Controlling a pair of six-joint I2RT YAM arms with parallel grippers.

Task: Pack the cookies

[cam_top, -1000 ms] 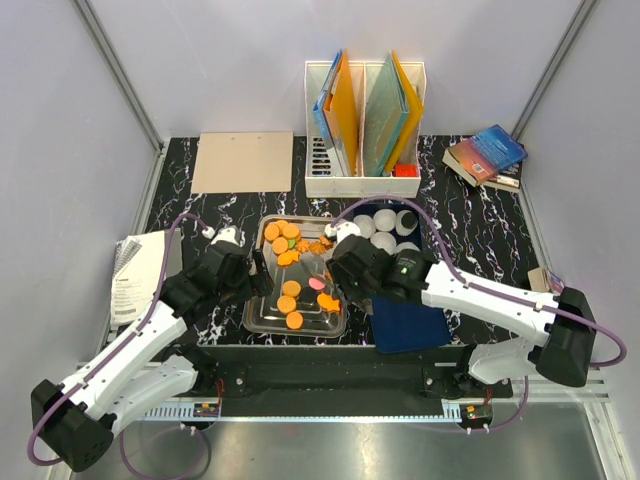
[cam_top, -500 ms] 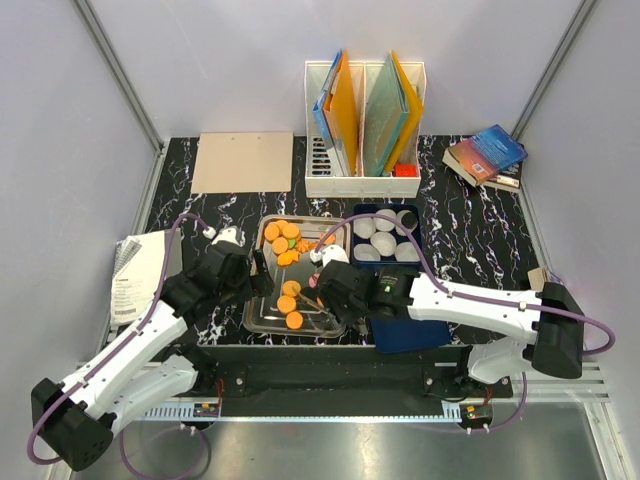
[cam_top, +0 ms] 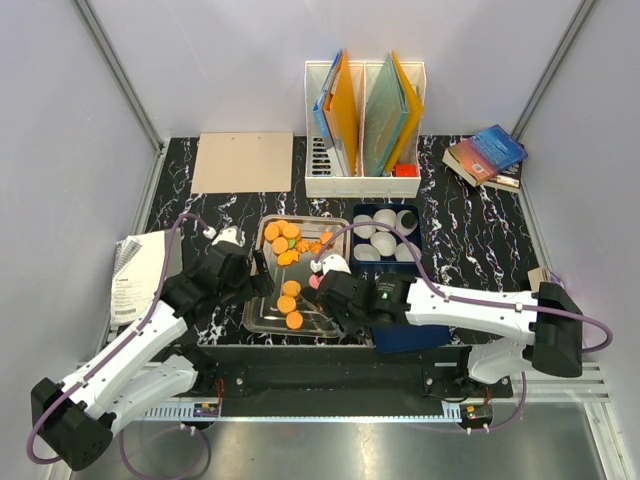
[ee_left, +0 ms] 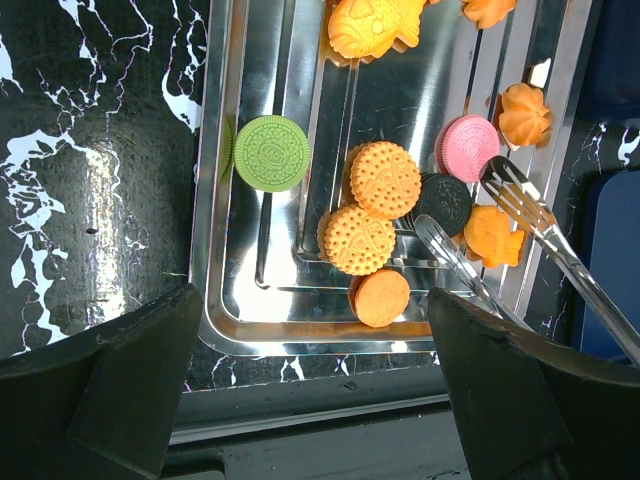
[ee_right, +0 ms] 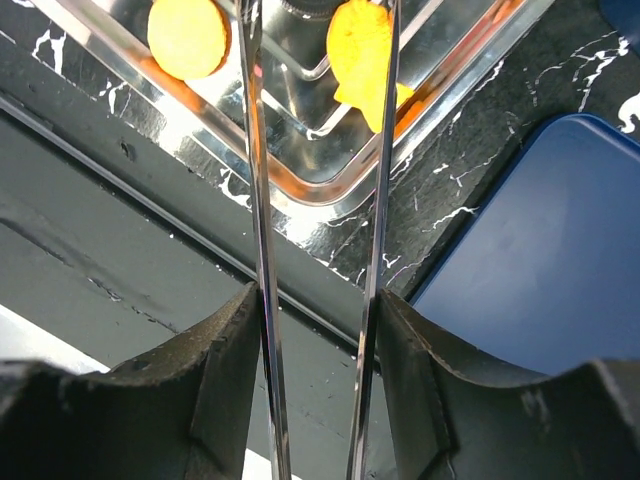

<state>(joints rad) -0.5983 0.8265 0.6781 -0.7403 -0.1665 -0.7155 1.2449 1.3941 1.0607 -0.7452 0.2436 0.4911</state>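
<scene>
The cookies (ee_left: 385,180) lie in a steel tray (ee_left: 215,250): ridged orange rounds, a green one (ee_left: 272,153), a pink one (ee_left: 470,148), a black one (ee_left: 443,203) and a plain orange round (ee_left: 381,297). More orange cookies (cam_top: 283,238) fill the tray's far end. My right gripper (ee_right: 318,340) is shut on metal tongs (ee_right: 255,150), whose two arms stand apart on either side of an orange fish-shaped cookie (ee_right: 365,60). The tongs' tips (ee_left: 520,230) are low over the tray's right side. My left gripper (ee_left: 315,400) hangs open over the tray's left edge, holding nothing.
A blue box with white paper cups (cam_top: 385,235) stands right of the tray, its blue lid (ee_right: 540,260) nearer me. A file holder (cam_top: 365,130), a board (cam_top: 243,162), books (cam_top: 487,155) and a booklet (cam_top: 135,270) lie around.
My right arm has come a little nearer me at the tray's near right part, and the tongs' arms have spread wider. The left arm has not moved.
</scene>
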